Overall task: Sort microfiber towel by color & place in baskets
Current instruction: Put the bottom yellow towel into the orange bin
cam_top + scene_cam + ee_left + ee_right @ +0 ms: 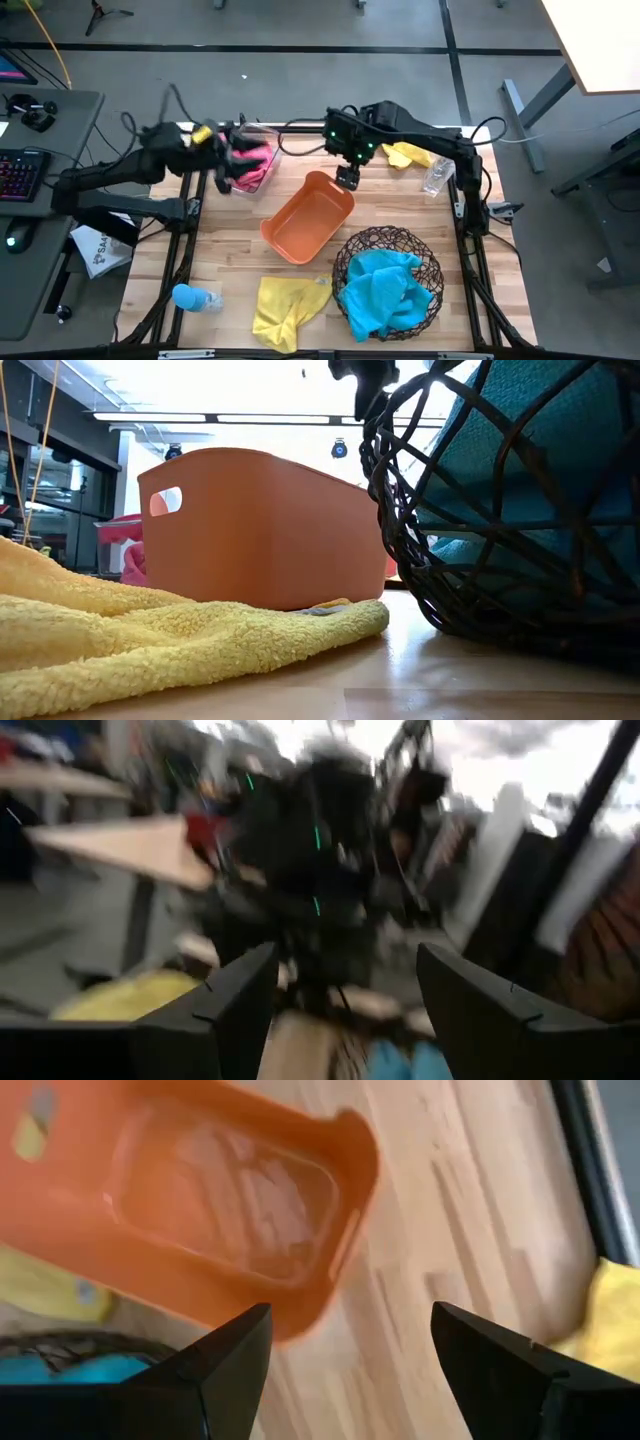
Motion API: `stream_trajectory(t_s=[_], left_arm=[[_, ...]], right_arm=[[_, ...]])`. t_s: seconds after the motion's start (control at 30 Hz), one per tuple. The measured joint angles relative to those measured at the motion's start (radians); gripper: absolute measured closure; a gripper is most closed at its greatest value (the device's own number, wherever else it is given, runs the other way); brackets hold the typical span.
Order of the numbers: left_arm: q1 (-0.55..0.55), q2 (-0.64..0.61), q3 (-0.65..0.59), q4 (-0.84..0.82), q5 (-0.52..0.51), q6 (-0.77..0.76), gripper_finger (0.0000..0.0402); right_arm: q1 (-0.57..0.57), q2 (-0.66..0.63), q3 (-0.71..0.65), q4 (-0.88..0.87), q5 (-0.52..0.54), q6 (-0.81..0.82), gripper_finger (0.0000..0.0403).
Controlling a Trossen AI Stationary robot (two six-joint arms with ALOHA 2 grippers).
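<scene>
At upper left, my left end effector hangs over the clear bin holding pink towels, fingers spread and empty. At centre the orange tub is empty, presumably meant for yellow; my right end effector hovers above its far rim, fingers apart. One yellow towel lies at bottom centre, another upper right. Blue towels fill the wire basket, lower right.

Wooden table carries orange tub, wire basket, yellow towel.
</scene>
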Motion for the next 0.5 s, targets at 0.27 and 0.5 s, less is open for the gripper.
stream_trajectory(t_s=[0.27,0.5], left_arm=[[-0.295,0.066,0.000,-0.282,-0.053,-0.040,0.0174],[-0.645,0.201,0.001,-0.334,-0.351,0.052,0.0174]], right_arm=[[0.058,-0.081,-0.001,-0.001,0.127,0.073,0.0135],[0.113,-0.203,-0.001,-0.002,0.217,0.164,0.0134]])
